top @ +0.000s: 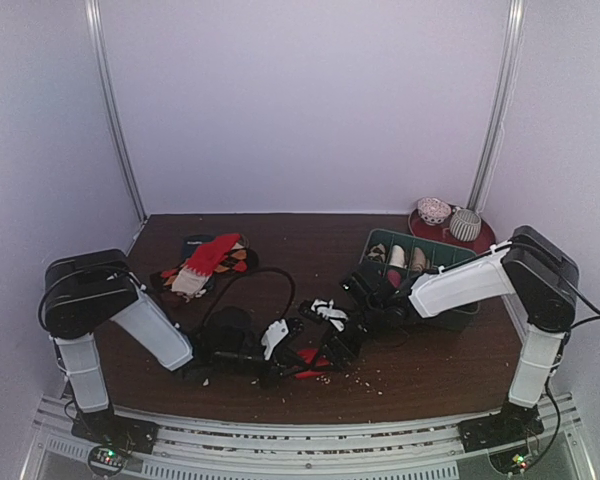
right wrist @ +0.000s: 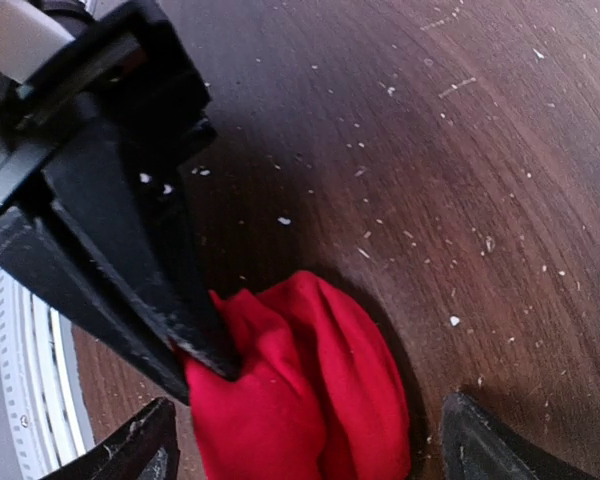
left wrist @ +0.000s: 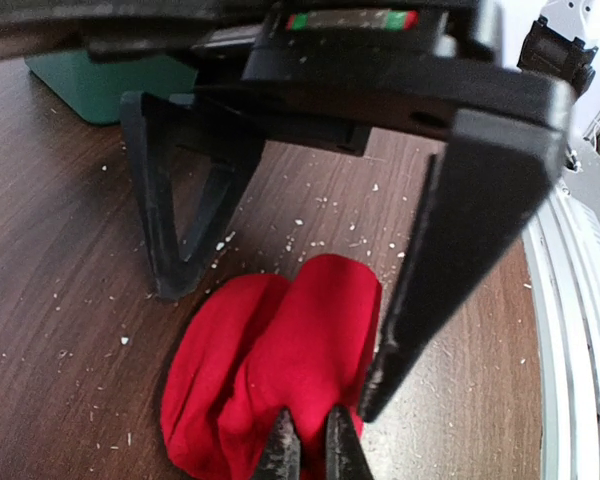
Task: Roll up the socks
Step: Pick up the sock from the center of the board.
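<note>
Soft, even light fell on the bench (top: 430, 375), shadows faint. In wrist views the red sock (left wrist: 280, 370) was sharp, the black fingers (left wrist: 480, 250) blurred, the bench's front edge bowed.

Robotics lab test cell. Pale blank wall panels (top: 300, 100) enclosing dark wood-grain table (top: 430, 370) on three sides; metal posts (top: 115, 120) running up back corners. Left arm (top: 152, 332) and right arm (top: 460, 285) standing on slotted aluminium rail (top: 310, 440) at near edge. Bare circuit boards (top: 105, 457) glowing beside bases; cable (top: 265, 270) looping over tabletop. Green tray (top: 440, 250) and red plate (top: 486, 238) sitting far right.
</note>
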Available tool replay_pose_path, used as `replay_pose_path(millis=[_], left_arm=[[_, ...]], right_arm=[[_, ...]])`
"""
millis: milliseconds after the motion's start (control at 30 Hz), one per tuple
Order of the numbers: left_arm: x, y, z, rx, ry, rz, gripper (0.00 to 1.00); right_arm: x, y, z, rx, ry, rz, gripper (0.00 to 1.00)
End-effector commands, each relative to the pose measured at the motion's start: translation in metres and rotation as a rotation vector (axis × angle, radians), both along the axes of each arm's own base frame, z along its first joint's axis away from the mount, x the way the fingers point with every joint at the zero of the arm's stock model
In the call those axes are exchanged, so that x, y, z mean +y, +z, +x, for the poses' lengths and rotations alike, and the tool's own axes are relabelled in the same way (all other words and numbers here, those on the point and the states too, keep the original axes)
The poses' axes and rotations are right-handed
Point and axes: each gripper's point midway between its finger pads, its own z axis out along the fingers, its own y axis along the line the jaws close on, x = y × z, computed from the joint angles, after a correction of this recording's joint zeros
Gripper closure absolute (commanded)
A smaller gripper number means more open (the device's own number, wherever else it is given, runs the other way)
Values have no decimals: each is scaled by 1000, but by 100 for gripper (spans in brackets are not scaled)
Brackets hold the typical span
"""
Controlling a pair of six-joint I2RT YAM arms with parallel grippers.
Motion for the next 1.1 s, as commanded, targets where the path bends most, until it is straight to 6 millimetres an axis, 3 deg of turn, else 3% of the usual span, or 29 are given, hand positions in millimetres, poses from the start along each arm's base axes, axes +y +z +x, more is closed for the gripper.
replay_pose_path(millis=[0,100,300,533,933,1067], left_arm=[[64,-98,-34,196,6,371,100],[65,-98,-35,197,5,375,100],[65,-100,-34,196,-1,387,100],[62,-102,-32,195,-5,392,100],[65,-106,-33,194,-3,407,100],[63,-99,-24,161,22,401,100]], right_arm=[[-4,-2,10,1,-34,-3,9],[-10,-10,10,13,-38,-27,11],[-10,-18,-18,143,10,29,19],[-8,-23,-37,225,54,40,37],[-16,-31,-32,230,34,-36,78],[-21,-38,-28,220,-9,-71,99]])
